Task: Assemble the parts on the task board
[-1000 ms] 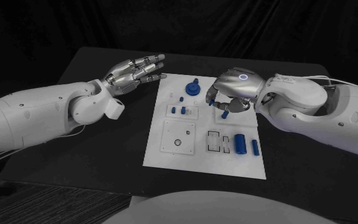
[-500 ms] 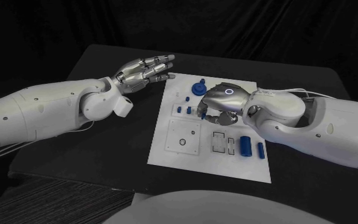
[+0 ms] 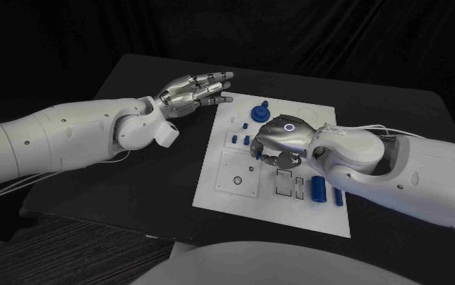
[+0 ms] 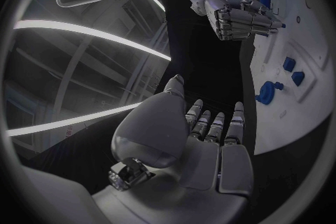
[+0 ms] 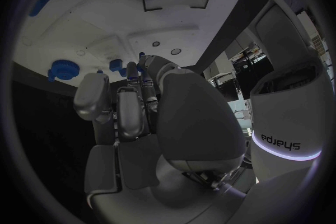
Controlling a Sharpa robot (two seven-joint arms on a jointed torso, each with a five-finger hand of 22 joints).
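Right hand (image 3: 281,141) sits low over the middle of the task board (image 3: 313,216), fingers curled down and in toward the small blue pegs (image 3: 246,139) standing in the left-centre of the board. The right wrist view shows the fingertips (image 5: 134,70) bunched close around a blue piece, but I cannot tell whether it is pinched or merely touched.

Left hand (image 3: 194,91) hovers above the tabletop (image 3: 142,180) just off the board's far-left corner, fingers apart and straight, holding nothing.

Other parts: blue round knob part (image 3: 259,112) at the far end of the board; two blue cylinders (image 3: 315,187) lying near the right edge, beside the rectangular recesses (image 3: 287,183).

Handling judgement: parts look like small rigid plastic, light, smooth-sided, likely to slip or tip under a side push. Pegs are best taken by a fingertip pinch on the upper shank, kept upright; lying cylinders across the mid-length. The board looks light enough to slide if pressed sideways.
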